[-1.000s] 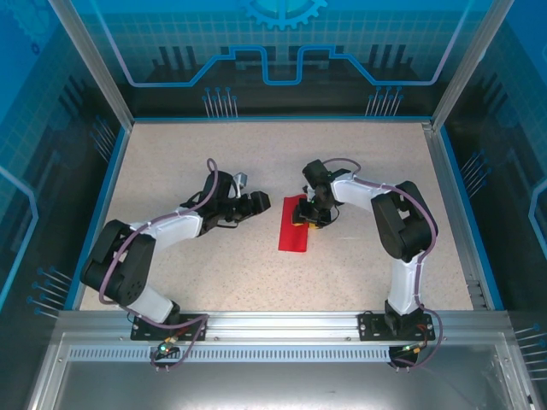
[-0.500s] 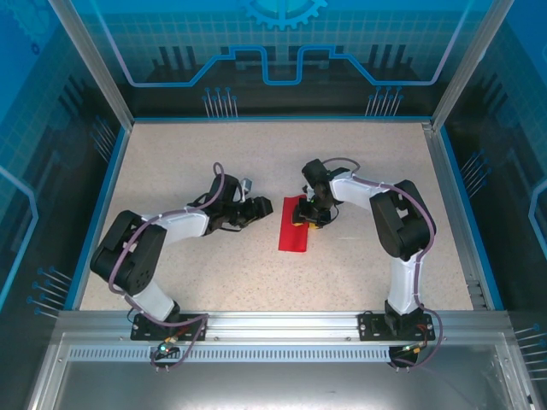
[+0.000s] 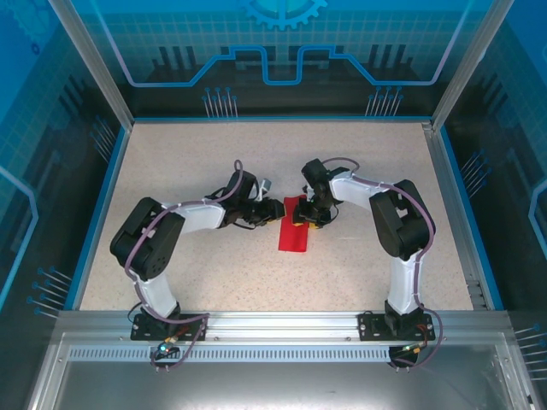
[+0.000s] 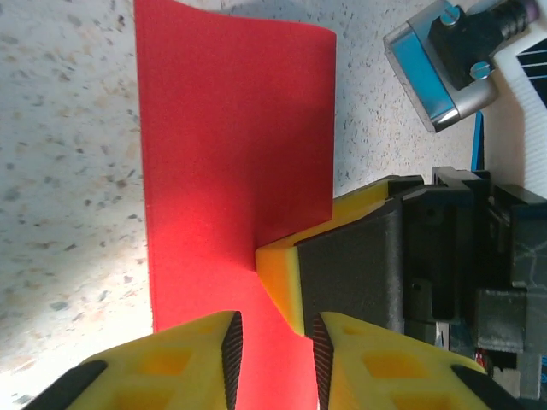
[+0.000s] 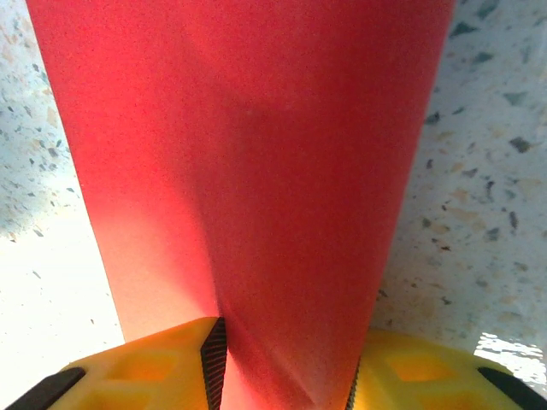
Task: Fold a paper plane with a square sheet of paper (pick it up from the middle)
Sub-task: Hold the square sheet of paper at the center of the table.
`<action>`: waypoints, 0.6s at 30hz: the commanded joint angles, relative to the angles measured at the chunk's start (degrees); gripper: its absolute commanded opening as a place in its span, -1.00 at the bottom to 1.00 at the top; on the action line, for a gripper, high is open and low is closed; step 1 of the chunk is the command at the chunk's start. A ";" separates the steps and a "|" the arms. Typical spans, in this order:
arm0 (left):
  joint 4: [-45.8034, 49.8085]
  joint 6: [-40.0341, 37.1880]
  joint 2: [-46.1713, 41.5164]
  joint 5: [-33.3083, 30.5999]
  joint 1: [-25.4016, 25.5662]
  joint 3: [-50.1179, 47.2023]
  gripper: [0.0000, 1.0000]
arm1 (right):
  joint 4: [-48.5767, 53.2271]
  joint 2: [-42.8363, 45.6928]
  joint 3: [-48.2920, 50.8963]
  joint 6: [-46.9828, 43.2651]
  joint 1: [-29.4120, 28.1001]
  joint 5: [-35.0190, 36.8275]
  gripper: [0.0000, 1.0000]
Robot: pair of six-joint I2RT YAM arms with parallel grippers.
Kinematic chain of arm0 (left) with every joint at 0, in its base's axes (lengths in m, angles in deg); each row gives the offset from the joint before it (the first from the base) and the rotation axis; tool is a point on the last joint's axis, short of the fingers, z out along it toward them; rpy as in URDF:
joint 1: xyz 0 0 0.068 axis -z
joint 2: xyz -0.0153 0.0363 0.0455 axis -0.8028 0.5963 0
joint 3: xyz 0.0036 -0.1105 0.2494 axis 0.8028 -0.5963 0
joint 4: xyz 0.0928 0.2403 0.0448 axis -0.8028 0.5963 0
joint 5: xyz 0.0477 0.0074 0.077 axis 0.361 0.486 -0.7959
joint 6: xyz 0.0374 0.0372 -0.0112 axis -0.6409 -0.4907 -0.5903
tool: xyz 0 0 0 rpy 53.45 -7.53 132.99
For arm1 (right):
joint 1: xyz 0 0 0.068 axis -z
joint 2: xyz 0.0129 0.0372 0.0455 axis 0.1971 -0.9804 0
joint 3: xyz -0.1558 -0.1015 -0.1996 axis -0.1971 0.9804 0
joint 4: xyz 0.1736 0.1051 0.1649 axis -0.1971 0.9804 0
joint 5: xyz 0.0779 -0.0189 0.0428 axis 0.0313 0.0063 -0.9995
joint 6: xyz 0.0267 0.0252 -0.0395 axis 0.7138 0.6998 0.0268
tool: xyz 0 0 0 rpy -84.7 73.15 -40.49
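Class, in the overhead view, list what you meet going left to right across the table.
Left arm's elbow → left gripper → red sheet of paper → right arm's elbow.

Down at the bottom edge you've got the left gripper (image 4: 273,346): two chunky yellow fingers (image 4: 171,363) with black ribbed pads, sitting a little apart, red showing in the narrow slot between them. Can't tell if the pads actually touch anything. The thin bright red sheet of paper (image 4: 231,154) lies on the pale speckled tabletop (image 4: 68,171), with a flap folded over on its right side. The right gripper (image 4: 286,273) comes in from the right, yellow tip resting on the paper just under that flap, black body behind it. Top right there's a blue and silver block (image 4: 436,73) with light blue screws.
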 commanded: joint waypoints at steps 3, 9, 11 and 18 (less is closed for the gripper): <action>4.70 -0.66 3.21 1.28 1.12 3.88 -0.58 | 2.98 -7.61 4.61 0.05 -0.92 3.96 -0.20; 7.83 -1.06 6.20 1.18 1.51 6.58 -0.79 | 2.82 -7.69 4.81 0.23 -1.01 3.96 -0.21; 8.15 -1.02 7.05 1.35 1.66 7.07 -0.82 | 2.68 -7.72 4.87 0.31 -1.21 3.96 -0.22; 11.05 -1.52 9.25 0.49 2.13 8.66 -0.86 | 2.57 -7.69 4.97 0.40 -1.32 3.88 -0.23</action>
